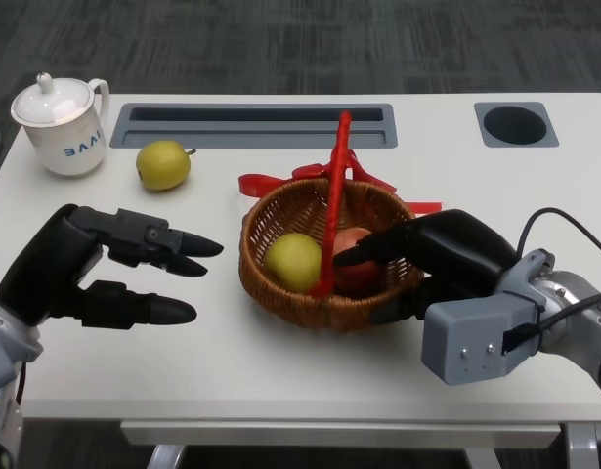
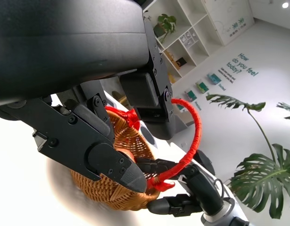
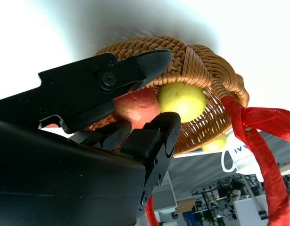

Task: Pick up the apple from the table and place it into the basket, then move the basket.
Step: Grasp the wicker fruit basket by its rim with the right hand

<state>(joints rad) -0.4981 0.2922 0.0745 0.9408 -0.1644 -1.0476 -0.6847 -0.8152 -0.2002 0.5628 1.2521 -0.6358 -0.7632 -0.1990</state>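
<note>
Two hands are in play, and only the right one is working. Going from the left of the head view: the left hand (image 1: 105, 269) hovers well above the table (image 1: 280, 376), fingers spread and reaching toward the basket without touching it, holding nothing. Behind it stand a white lidded mug (image 1: 64, 125) and a yellow-green fruit (image 1: 163, 164) loose on the tabletop. Next comes the wicker basket (image 1: 280, 298) with its upright red handle (image 1: 336, 195) and red ribbon; a yellow-green fruit in the basket (image 1: 294, 261) lies on its left side. Beside that fruit, right of the handle, sits the red apple (image 1: 351, 256), already down inside the basket.

The right hand (image 1: 432, 259) reaches over the basket's right rim, its upper fingers lying on the apple and its thumb below the rim outside the wicker. The right wrist view shows the fingers straddling the rim by the apple, not gripping it.

The placing step looks to be at its end. The next move likely calls for closing the right fingers on the basket's rim, which they already straddle, to move the basket without tipping the fruit.
</note>
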